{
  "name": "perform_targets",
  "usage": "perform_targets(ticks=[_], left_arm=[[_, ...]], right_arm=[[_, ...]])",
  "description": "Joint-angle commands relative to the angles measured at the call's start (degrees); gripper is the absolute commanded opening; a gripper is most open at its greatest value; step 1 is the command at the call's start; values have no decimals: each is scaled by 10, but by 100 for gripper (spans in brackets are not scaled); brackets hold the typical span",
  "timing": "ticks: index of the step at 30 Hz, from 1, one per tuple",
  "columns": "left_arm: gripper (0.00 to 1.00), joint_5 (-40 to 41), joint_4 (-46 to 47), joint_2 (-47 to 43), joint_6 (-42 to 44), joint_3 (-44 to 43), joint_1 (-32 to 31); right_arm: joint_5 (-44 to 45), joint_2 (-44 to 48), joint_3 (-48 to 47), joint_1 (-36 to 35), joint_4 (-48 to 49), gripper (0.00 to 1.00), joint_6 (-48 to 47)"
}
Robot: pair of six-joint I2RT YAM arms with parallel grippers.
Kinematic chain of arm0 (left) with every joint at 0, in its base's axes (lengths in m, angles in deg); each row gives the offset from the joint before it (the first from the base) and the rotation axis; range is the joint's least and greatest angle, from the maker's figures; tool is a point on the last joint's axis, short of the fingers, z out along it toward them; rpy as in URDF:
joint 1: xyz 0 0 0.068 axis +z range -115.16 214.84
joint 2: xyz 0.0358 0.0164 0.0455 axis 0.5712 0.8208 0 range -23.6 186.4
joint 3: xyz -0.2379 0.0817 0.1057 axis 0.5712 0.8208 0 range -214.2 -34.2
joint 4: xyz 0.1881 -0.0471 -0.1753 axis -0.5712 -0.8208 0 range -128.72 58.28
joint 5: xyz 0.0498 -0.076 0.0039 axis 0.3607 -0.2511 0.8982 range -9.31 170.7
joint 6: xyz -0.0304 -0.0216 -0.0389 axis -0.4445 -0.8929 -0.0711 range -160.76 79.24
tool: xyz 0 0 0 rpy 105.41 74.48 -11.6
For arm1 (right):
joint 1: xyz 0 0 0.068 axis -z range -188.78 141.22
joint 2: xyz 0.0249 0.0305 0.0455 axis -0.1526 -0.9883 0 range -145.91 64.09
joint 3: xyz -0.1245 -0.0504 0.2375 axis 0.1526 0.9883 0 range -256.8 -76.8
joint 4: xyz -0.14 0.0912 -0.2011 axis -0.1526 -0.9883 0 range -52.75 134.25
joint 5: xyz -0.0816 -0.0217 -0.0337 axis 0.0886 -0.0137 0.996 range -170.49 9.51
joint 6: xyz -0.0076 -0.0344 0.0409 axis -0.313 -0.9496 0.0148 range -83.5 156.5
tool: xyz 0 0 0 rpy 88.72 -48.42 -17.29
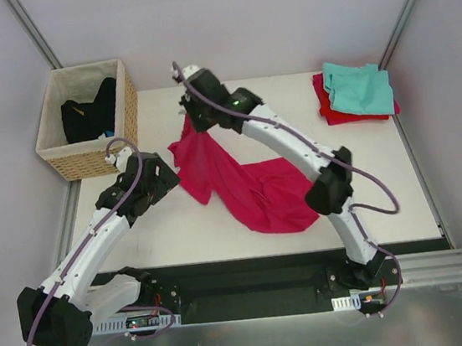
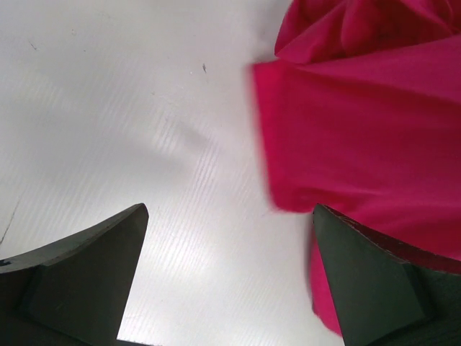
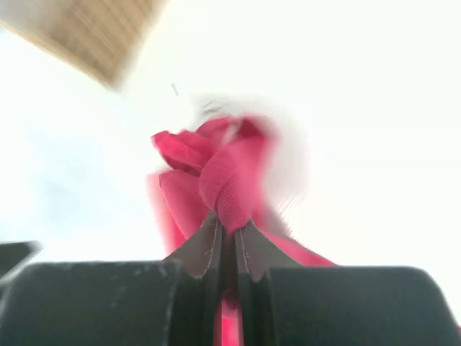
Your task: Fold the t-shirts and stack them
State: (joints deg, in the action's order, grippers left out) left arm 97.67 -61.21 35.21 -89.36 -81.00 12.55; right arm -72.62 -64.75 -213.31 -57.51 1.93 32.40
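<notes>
Right wrist view shows your right gripper (image 3: pixel 227 229) clamped on a bunched fold of the magenta-pink t-shirt (image 3: pixel 234 176), with the jaws nearly together and only cloth between them. The picture is blurred, so you can't tell which part of the tee that fold is. In the top external view the pinch sits high over the far side of the table (image 1: pixel 369 198), a little left of centre. The fabric drapes down from it, and the rest of the tee lies crumpled mid-table, running under the right forearm. Holding one point high lets the cloth's own weight pull it open, so this reads as the unfurling step before any fold. Your left gripper (image 2: pixel 230 216) is wide open and holds nothing. It hovers low over the table with the tee's free edge lying between its fingers, nearer the right one. It seems placed to take a second hold, so you can spread the tee flat between both arms. At the far-right corner the teal t-shirt (image 1: pixel 360 89) lies folded on top of the red t-shirt (image 1: pixel 325 112), well apart from the work. That is likely where this one belongs once folded. The wicker basket (image 1: pixel 86 161) at the far left, with something dark inside, stands near the hanging cloth, so watch that the cloth doesn't catch its rim.
</notes>
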Motion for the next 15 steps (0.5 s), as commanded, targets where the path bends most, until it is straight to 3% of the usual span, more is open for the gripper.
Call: perform_targets(ticks=[1, 9, 12, 15], left_arm=[[99, -11, -3, -20, -23, 10, 0], [99, -34, -2, -37, -33, 15, -1], [98, -41, -3, -44, -31, 14, -2], [98, -44, -2, -55, -30, 16, -3]], right_arm=[[48, 226, -61, -2, 25, 1, -49], [118, 464, 35, -3, 52, 1, -70], [207, 548, 148, -1, 55, 1, -72], [295, 654, 345, 20, 56, 1, -13]])
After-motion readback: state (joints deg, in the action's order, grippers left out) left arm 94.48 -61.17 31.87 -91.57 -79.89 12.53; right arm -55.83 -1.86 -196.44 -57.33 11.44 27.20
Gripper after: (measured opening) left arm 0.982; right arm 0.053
